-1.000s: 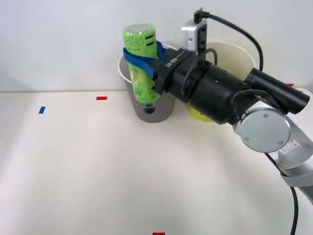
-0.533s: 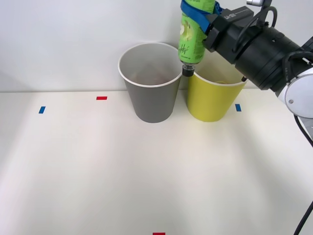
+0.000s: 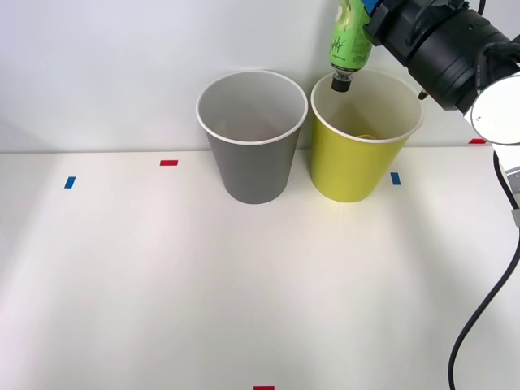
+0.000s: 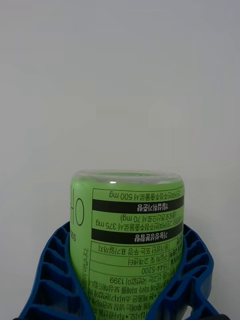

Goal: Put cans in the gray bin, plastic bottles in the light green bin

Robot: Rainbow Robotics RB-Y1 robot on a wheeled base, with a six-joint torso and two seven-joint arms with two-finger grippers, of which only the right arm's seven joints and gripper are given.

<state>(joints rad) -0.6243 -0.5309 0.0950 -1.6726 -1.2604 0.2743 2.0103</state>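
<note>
Two bins were seen side by side at the table's far edge in the front view: the gray bin on the left, the green bin just beside it on the right. The bottle was held cap-down above the green bin's near-left rim, its black cap just over the opening, with the right gripper entering from the upper right.

In the wrist view, the bottle was clamped between the blue ribbed fingers, its base uppermost against a plain wall.

A miss was judged possible: the cap hung close to the rim nearest the gray bin, so an early release could be expected to strike the rim and send the bottle onto the table or into the wrong bin
</note>
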